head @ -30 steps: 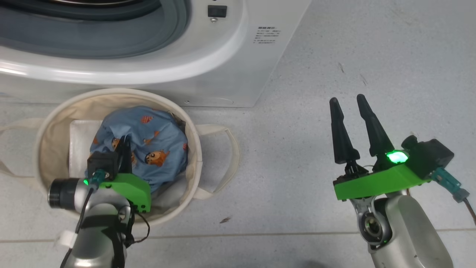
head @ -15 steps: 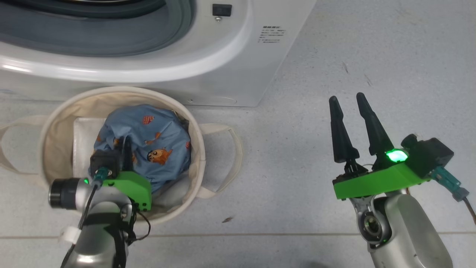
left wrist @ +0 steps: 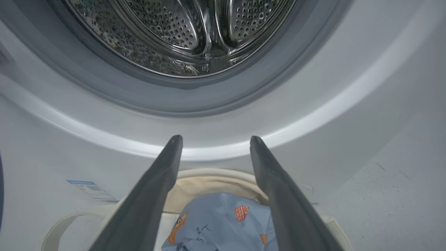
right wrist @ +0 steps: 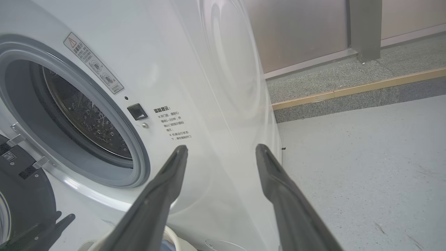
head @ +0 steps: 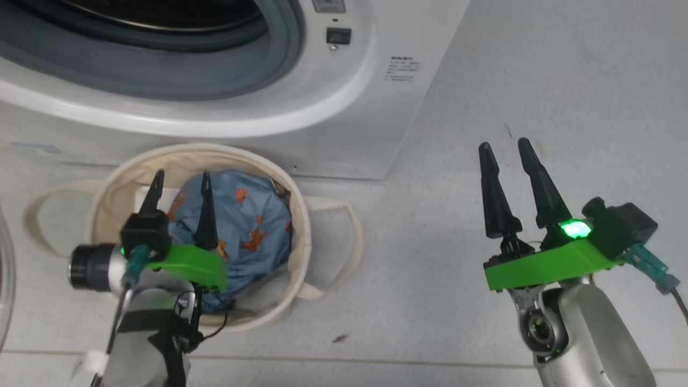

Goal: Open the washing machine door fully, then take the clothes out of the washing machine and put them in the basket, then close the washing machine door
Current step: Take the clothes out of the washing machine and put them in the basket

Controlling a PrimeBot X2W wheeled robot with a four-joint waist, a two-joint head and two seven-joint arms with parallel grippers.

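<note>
The white washing machine stands open, and its steel drum looks empty. The washing machine door is swung aside at the left, showing its black rim. The light blue clothes lie bunched in the cream basket on the floor in front of the machine. My left gripper hovers open above the basket, with nothing between its fingers, which point toward the drum. My right gripper stands open and empty over bare floor to the right, apart from everything.
Grey speckled floor spreads to the right of the machine. A raised step with a wooden strip and a metal wall run behind it. The basket's loop handles stick out on both sides.
My left gripper has lifted off the clothes and tilted up, so its open fingers now show above the basket. The head camera has shifted. The right arm has stayed still.
</note>
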